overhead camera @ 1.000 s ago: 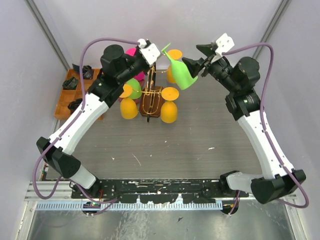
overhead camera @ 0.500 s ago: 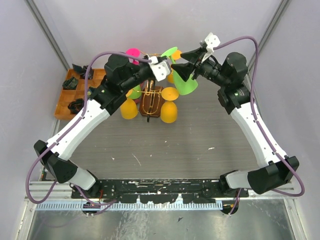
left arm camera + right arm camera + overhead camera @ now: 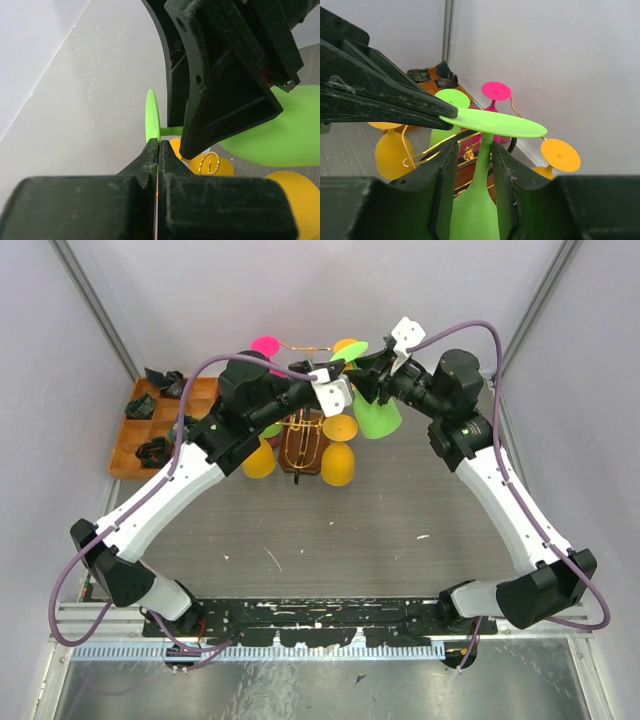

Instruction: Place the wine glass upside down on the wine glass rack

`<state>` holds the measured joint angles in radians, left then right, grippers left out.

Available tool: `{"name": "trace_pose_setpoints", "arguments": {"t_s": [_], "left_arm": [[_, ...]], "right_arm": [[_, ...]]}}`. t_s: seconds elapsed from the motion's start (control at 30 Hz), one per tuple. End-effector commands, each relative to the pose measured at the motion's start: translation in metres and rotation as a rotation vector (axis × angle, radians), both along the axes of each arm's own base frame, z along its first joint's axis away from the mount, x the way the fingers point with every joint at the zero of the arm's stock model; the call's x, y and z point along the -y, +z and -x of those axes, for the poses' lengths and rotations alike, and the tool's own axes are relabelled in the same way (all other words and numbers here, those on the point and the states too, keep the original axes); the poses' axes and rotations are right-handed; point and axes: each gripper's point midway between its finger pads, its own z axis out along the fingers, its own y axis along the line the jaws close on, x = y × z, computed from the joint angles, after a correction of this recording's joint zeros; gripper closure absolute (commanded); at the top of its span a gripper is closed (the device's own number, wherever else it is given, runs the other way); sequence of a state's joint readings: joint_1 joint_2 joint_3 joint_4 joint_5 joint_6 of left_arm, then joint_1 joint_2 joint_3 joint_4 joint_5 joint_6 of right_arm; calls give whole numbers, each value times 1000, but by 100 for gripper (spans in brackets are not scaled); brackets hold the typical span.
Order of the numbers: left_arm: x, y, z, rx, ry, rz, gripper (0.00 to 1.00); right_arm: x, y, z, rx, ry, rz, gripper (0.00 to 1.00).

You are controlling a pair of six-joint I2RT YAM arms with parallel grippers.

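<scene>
The green wine glass [image 3: 492, 123] is hanging foot-up above the gold wine glass rack [image 3: 303, 443] on the counter [image 3: 400, 530]. The right pincer [image 3: 475, 150] is straddling its stem; I cannot tell whether it is gripping. The left pincer [image 3: 157, 148], clenched, is touching the foot's rim.

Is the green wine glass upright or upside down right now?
Upside down. The green wine glass has its flat foot on top and bowl below, its stem between the fingers of the right gripper.

I note plain lavender walls [image 3: 300, 290] on three sides and a grey wood-grain tabletop [image 3: 330, 530], evenly lit.
</scene>
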<state>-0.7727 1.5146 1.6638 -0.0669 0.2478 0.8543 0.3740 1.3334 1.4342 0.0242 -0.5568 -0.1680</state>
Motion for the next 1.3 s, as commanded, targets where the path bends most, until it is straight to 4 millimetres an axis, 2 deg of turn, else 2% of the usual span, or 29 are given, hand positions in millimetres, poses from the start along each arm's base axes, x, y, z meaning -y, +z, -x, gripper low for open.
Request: {"name": "trace_pose_setpoints", "arguments": {"t_s": [0.0, 0.33, 0.47, 0.53, 0.6, 0.63, 0.83, 0.97, 1.03, 1.1, 1.13, 1.27], "left_arm": [[0, 23, 2, 76, 12, 11, 100], [4, 29, -3, 130, 37, -36, 100], [5, 32, -3, 140, 39, -43, 100], [5, 32, -5, 146, 47, -47, 99], [5, 32, -8, 155, 65, -52, 92], [4, 33, -10, 162, 75, -50, 88], [-11, 48, -26, 200, 202, 70, 52], [-21, 54, -40, 210, 300, 122, 32], [-27, 56, -45, 202, 341, 155, 26], [-39, 64, -54, 145, 398, 262, 23], [-51, 71, -60, 106, 449, 336, 23], [-112, 81, -92, -59, 648, 576, 21]], "right_arm": [[4, 10, -3, 64, -35, 27, 63], [8, -2, -11, 57, -61, 106, 67], [11, -3, -13, 64, -80, 115, 76], [11, -3, -15, 67, -87, 117, 85], [13, -3, -17, 69, -99, 118, 97], [13, -4, -18, 68, -106, 119, 99], [20, -8, -29, 61, -171, 113, 100], [25, -10, -42, 59, -221, 106, 99], [30, -8, -50, 57, -242, 95, 99], [38, -8, -61, 46, -268, 70, 99], [44, -7, -65, 47, -284, 57, 99], [69, -9, -80, 49, -338, -42, 99]]}}
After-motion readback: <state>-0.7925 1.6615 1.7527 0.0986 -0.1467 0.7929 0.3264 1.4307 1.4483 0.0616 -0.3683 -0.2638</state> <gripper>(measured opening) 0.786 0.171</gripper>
